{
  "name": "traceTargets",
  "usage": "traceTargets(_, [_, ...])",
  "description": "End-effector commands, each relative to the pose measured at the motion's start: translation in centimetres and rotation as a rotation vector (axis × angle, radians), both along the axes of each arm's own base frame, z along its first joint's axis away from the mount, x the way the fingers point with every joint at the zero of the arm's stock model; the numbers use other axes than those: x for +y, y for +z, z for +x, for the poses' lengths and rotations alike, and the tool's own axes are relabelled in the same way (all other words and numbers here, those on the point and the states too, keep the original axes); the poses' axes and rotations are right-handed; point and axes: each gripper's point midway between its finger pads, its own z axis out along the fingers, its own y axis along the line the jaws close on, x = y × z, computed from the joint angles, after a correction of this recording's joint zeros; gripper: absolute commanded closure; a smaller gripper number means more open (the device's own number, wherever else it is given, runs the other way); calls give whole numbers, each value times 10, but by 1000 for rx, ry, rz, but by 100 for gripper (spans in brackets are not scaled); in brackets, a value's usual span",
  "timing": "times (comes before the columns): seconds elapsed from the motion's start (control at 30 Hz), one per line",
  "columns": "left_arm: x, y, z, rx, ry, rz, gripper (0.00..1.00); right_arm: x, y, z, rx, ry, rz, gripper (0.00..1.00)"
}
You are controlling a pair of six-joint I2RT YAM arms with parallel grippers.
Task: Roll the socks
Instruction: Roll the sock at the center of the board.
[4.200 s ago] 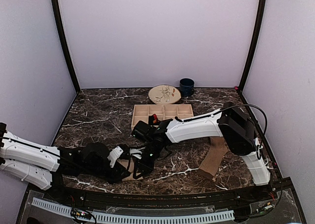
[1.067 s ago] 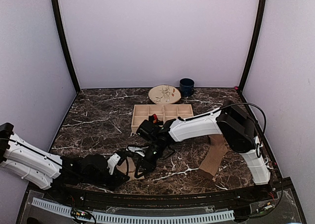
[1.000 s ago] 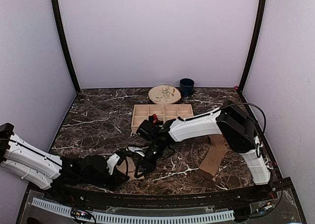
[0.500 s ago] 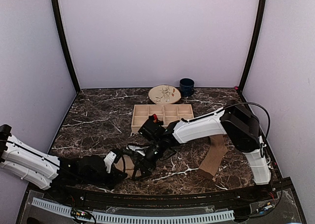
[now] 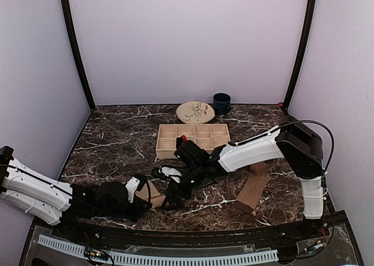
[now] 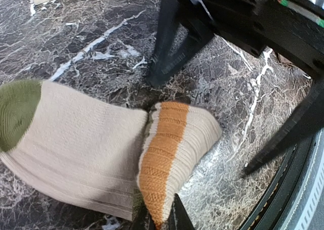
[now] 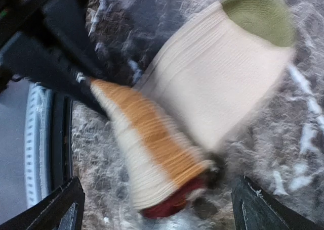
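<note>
Striped sock: cream, with a green toe, an orange band and a maroon edge. It lies on the surface at lower centre of the top view, its cuff end doubled back over the foot.
Left gripper: narrow, its tips pinched on the folded cuff at the bottom edge of its own view. It is likely there to keep the fold from springing open.
Right gripper: wide, with a finger to either side of the sock and holding nothing. It seems placed to take over the fold or press the roll.
Tan sock: flat at lower right of the top view, well apart from both grippers, probably waiting its turn.
Tray, plate, mug: upper centre of the top view, beyond the work and not involved.
Count: two socks showing, one tray, one plate, one mug.
Stage: the roll looks barely begun, with one fold made.
</note>
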Motion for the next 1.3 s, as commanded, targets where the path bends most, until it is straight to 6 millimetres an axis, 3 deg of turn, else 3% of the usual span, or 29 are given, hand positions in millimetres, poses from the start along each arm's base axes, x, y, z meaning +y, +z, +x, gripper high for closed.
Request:
traceTargets(0.0, [2, -9, -5, 31, -17, 45, 100, -35, -42, 43, -130, -206, -190, 0])
traceTargets(0.13, [2, -12, -9, 48, -39, 49, 100, -42, -24, 59, -245, -288, -148, 0])
traceTargets(0.3, [3, -10, -8, 42, -38, 68, 100, -67, -4, 62, -352, -358, -100, 0])
traceTargets(0.47, [7, -13, -12, 66, -28, 46, 100, -68, 13, 62, -469, -380, -54, 0])
traceTargets(0.6, [12, -18, -13, 75, -21, 65, 100, -62, 17, 55, -544, -353, -44, 2])
traceTargets(0.83, [16, -21, -15, 104, 2, 57, 100, -49, 26, 26, -681, -260, 11, 25])
traceTargets(1.0, [20, -24, -16, 116, 16, 60, 100, -41, 14, 5, -722, -175, 14, 36])
traceTargets(1.27, [20, -29, -20, 135, 6, 67, 100, -20, 6, -16, -834, -108, 15, 34])
